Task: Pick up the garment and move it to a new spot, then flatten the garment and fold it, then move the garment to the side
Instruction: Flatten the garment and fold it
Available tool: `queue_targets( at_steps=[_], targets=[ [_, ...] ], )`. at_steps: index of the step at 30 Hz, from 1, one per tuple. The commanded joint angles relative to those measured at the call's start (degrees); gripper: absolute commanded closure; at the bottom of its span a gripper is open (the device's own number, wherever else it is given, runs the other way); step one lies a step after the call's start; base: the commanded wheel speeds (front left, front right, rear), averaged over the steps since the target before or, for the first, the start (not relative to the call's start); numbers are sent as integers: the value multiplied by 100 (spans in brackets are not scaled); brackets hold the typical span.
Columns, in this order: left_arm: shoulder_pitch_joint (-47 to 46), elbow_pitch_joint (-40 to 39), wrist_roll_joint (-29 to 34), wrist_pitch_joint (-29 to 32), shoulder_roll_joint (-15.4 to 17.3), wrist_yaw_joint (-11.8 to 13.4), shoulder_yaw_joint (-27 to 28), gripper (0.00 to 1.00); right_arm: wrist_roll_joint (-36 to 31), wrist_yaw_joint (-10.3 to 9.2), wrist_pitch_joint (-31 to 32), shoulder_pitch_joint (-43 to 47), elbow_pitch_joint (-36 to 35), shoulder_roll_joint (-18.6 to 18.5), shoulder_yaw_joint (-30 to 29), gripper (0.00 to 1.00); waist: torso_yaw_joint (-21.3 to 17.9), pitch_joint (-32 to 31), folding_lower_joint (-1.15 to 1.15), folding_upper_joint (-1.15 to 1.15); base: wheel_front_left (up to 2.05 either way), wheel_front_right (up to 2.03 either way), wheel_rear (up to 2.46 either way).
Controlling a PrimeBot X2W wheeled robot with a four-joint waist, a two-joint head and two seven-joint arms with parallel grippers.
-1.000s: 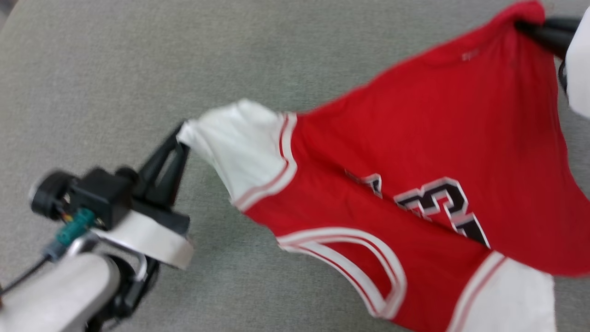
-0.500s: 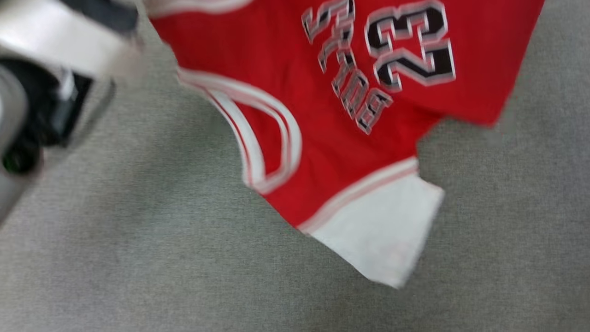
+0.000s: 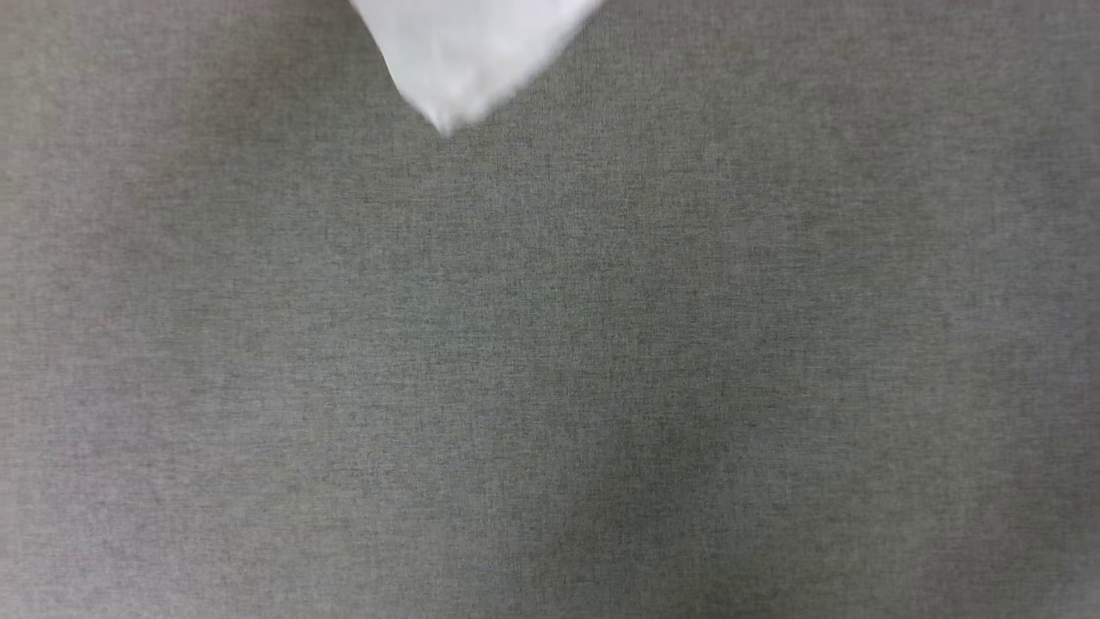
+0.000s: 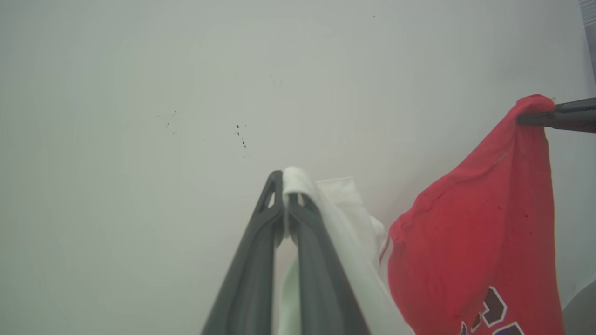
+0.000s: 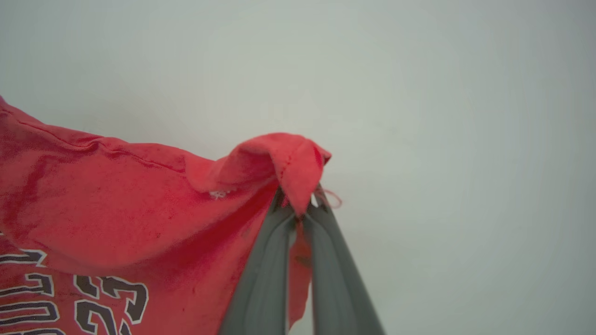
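My left fingers [image 4: 251, 265] squeeze shut on the shirt [image 4: 465, 242] by its white sleeve; my right fingers [image 5: 265, 274] squeeze its red corner.

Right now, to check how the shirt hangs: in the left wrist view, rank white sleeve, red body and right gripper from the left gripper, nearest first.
1. White sleeve: pinched in the left gripper.
2. Red body: to its right.
3. Right gripper: far right, gripping its corner.

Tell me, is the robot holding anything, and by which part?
Yes, the red-and-white shirt. The left jaws pinch a white sleeve; the right jaws pinch a red corner.
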Motion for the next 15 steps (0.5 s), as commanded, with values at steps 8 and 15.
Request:
queue_targets(
  at_steps=[8, 15],
  targets=[
    [-1356, 1266, 144, -286, -518, -429, 33, 100, -399, -8, -428, -990, 761, 241, 123, 100, 96, 340, -1, 0, 0, 0, 0],
    [-1375, 2018, 92, -584, -629, -666, -56, 100, -287, -9, -701, -939, 1316, 340, 577, 100, 113, 448, -1, 0, 0, 0, 0]
  ],
)
